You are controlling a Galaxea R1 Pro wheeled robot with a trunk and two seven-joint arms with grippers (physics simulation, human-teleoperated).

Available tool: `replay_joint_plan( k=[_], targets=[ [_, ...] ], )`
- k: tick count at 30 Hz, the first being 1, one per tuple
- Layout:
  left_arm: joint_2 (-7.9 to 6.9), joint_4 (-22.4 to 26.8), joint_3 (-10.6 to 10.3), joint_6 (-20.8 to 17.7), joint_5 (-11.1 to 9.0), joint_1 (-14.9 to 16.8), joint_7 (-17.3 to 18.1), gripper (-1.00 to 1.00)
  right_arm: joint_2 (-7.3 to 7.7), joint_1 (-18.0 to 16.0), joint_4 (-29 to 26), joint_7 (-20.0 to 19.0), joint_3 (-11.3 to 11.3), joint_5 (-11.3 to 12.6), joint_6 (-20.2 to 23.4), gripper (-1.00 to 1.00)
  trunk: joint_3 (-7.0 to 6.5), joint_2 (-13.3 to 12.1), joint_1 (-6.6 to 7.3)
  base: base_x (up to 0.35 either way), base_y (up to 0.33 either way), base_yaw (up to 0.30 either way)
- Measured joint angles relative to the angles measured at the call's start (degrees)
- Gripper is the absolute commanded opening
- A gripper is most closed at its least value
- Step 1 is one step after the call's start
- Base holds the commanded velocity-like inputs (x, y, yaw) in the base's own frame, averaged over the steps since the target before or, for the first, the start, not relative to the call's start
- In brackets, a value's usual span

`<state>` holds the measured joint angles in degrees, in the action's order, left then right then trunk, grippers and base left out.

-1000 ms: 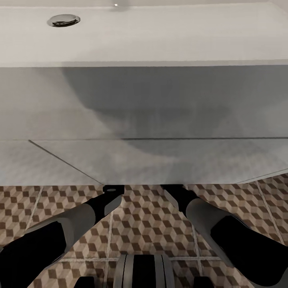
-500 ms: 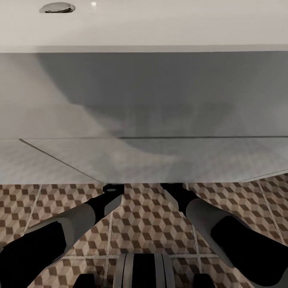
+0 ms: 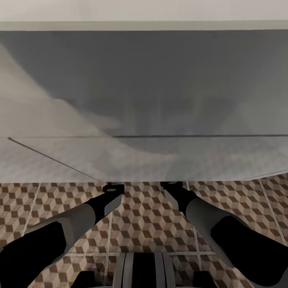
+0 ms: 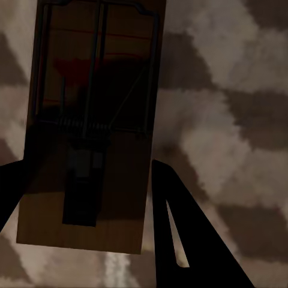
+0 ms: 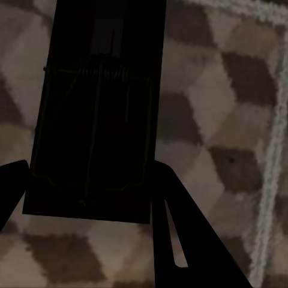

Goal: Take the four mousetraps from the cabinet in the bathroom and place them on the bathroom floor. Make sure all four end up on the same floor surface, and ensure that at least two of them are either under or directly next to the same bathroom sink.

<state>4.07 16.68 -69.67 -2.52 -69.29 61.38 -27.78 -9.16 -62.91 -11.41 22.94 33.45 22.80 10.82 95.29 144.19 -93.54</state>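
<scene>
Head view shows both arms reaching under the sink (image 3: 144,80), low over the bathroom floor (image 3: 144,224), so the traps land beneath it. Each claw, left (image 4: 90,180) and right (image 5: 90,180), grips a mousetrap, one (image 4: 90,120) brown, the other (image 5: 99,108) in shadow.

A broad grey shadow (image 3: 160,80) lies across the vanity front (image 3: 32,120), darkest along its upper middle and thinning to pale grey at the left. A thin dark seam (image 3: 200,137) runs level across the panel at mid-height. Below it, a fine slanting line (image 3: 52,159) drops from the left edge toward the middle, and a shorter slanting line (image 3: 266,175) rises at the right.
</scene>
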Motion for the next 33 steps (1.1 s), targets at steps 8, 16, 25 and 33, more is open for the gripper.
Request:
replay_joint_plan(
  k=[8,16,25,33],
  targets=[
    [0.0,0.0,0.0,0.0,0.0,0.0,0.0,-1.0,0.0,0.0,0.0,0.0,0.0,-0.1,-0.1,-1.0,0.58,0.0,0.0,0.0,0.0,0.0],
    [0.04,0.0,0.0,0.0,0.0,0.0,0.0,-1.0,0.0,0.0,0.0,0.1,0.0,-0.1,-0.3,-1.0,0.64,0.0,0.0,0.0,0.0,0.0],
    [0.09,0.0,0.0,0.1,0.0,0.0,0.0,-1.0,-0.08,0.0,0.0,0.1,0.2,0.0,-5.2,-1.0,0.64,0.0,0.0,0.0,0.0,0.0],
    [0.11,0.0,0.0,0.2,0.0,0.0,0.0,-1.0,-0.09,0.0,0.0,0.1,0.2,-0.1,-5.6,-1.0,0.64,0.0,0.0,0.0,0.0,0.0]
  ],
)
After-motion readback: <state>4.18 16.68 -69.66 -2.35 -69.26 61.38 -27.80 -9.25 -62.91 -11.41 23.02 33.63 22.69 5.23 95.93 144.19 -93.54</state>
